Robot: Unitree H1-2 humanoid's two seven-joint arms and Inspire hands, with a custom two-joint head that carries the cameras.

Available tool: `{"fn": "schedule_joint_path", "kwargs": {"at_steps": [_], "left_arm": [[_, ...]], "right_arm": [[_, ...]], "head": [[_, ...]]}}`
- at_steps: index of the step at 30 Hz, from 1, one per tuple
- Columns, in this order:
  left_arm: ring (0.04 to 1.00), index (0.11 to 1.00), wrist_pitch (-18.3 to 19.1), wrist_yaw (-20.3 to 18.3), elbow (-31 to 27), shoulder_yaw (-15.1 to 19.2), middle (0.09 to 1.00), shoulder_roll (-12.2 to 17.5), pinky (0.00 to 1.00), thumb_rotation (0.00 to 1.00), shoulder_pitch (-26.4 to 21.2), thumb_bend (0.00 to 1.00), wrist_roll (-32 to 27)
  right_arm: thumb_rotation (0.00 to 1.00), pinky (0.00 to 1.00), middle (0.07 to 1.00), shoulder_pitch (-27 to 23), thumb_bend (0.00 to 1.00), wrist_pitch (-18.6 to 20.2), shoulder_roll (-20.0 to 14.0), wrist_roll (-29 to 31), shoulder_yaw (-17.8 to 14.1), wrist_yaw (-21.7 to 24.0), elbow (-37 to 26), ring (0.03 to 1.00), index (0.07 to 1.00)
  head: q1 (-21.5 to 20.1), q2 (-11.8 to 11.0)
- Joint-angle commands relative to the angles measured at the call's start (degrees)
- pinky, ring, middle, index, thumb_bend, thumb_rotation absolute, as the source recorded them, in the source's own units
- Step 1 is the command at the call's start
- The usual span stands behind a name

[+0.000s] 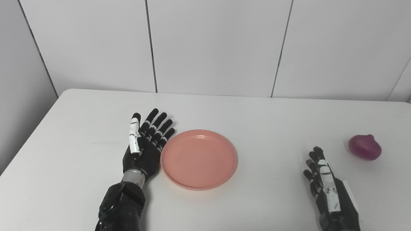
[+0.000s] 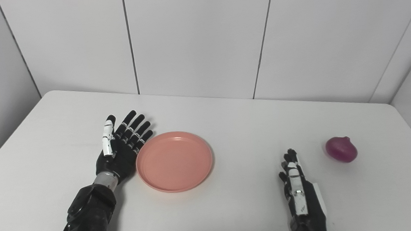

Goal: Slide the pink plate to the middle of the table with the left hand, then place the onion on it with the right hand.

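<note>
The pink plate is seen near the middle of the table, with the left hand spread flat against its left rim, nothing grasped. The plate is judged light, rigid and smooth (likely plastic), so it is best pushed at the rim. The onion lies well apart at the right; round and slick, it is best enclosed across its widest part. The right hand, loosely extended and empty, is held just short of it.
</note>
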Motion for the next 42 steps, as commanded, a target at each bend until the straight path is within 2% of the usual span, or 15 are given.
{"fn": "schedule_joint_path", "kwargs": {"at_steps": [1, 9, 18, 25, 28, 42], "left_arm": [[0.861, 0.861, 0.7, 0.0, -1.5, -1.3, 0.875, -1.2, 0.87, 1.0, 0.5, 0.39, 0.3], [0.868, 0.869, 1.0, -0.3, -4.7, -4.3, 0.886, -2.6, 0.86, 1.0, 3.6, 0.39, 0.6], [0.862, 0.863, 1.6, 0.4, -7.9, -7.0, 0.876, -3.5, 0.86, 1.0, 5.1, 0.38, 0.8], [0.859, 0.854, 3.5, 1.7, -10.6, -8.7, 0.869, -4.2, 0.86, 1.0, 6.0, 0.39, 1.3], [0.865, 0.86, 3.1, 1.1, -11.0, -9.8, 0.875, -3.9, 0.86, 1.0, 6.7, 0.39, 2.3], [0.88, 0.877, 0.9, -0.5, -9.5, -9.8, 0.892, -2.8, 0.88, 1.0, 7.4, 0.39, 4.0]], "right_arm": [[1.0, 1.0, 1.0, 0.2, 0.19, -0.8, 1.7, -0.3, 0.2, -0.2, -1.2, 1.0, 1.0], [1.0, 1.0, 1.0, 0.1, 0.22, -1.8, 1.7, -0.6, 0.8, -0.2, 0.0, 1.0, 1.0], [1.0, 1.0, 1.0, 0.1, 0.22, -0.8, 1.8, -1.2, 1.2, -0.6, -0.8, 1.0, 1.0], [1.0, 1.0, 1.0, -0.1, 0.23, -0.5, 1.9, -1.7, 1.3, -0.9, -0.7, 1.0, 1.0], [1.0, 1.0, 1.0, -0.3, 0.23, -0.4, 2.1, -1.7, 1.3, -1.2, -0.8, 1.0, 1.0], [1.0, 1.0, 1.0, -0.8, 0.22, -0.8, 2.0, -0.8, 0.8, -1.7, -1.5, 1.0, 1.0]], "head": [[-1.0, 0.2], [-2.6, 1.3], [-4.1, 1.8], [-4.1, 2.0], [-4.3, 2.0], [-5.4, 1.9]]}}
